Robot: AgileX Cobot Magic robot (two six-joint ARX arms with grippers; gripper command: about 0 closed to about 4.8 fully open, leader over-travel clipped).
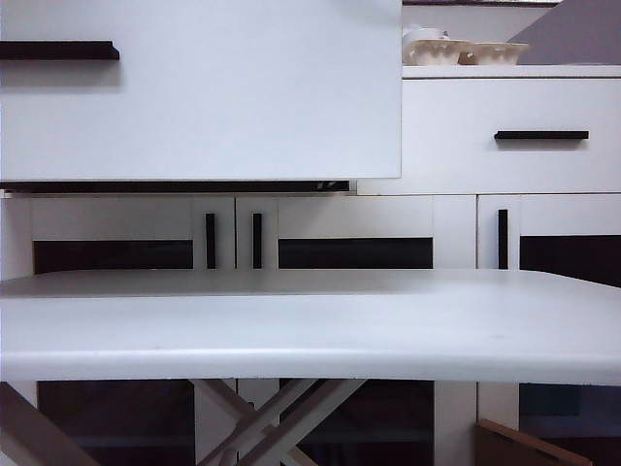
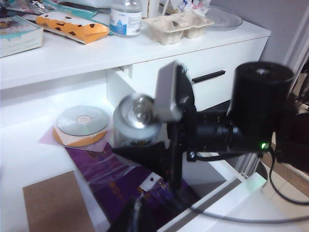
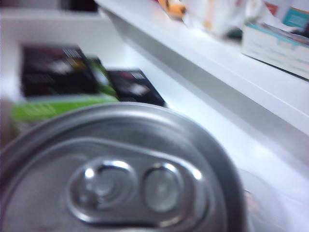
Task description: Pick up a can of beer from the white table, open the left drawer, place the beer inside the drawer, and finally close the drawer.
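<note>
exterior: left drawer pulled open above the bench, no arm seen | left wrist: right tool gripped silver beer can over the drawer; it risked landing on the disc and tipping; left tool at the bottom edge, clamped shut | right wrist: can's pull-tab top blurred
</note>
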